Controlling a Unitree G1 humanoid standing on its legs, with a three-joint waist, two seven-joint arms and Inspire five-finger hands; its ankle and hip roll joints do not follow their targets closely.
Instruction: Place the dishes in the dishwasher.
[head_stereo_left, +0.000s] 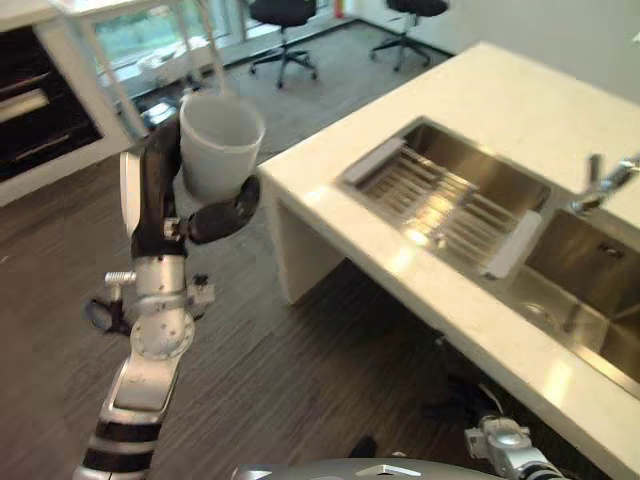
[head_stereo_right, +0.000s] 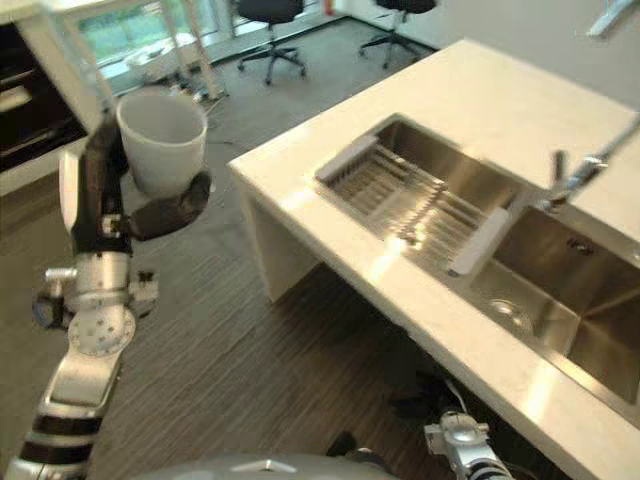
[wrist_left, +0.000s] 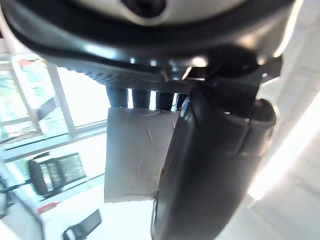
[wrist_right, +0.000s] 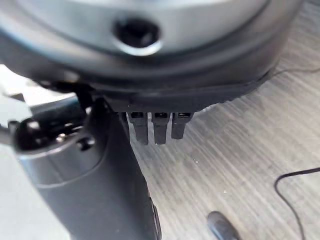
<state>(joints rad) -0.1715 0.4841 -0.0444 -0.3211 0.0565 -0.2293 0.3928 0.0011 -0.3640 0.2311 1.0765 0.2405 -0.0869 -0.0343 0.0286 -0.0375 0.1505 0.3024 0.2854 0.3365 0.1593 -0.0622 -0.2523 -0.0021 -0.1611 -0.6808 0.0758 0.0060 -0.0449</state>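
Observation:
My left hand (head_stereo_left: 153, 185) is raised over the wooden floor, left of the counter's end, and is shut on a white cup (head_stereo_left: 221, 140). The cup stands upright with its mouth up, and the inside looks empty. The thumb (head_stereo_left: 226, 216) wraps under the cup's front and the fingers lie behind it. The left wrist view shows the cup's wall (wrist_left: 135, 155) between the fingers and the thumb (wrist_left: 210, 165). In the right wrist view my right hand (wrist_right: 100, 185) hangs low over the floor with straight fingers (wrist_right: 155, 127) and holds nothing.
A white counter (head_stereo_left: 480, 110) runs along the right. It holds a steel sink with a drying rack (head_stereo_left: 440, 205), a second basin (head_stereo_left: 590, 280) and a faucet (head_stereo_left: 600, 185). Dark appliance fronts (head_stereo_left: 30, 100) stand at the far left. Office chairs (head_stereo_left: 283, 20) stand at the back.

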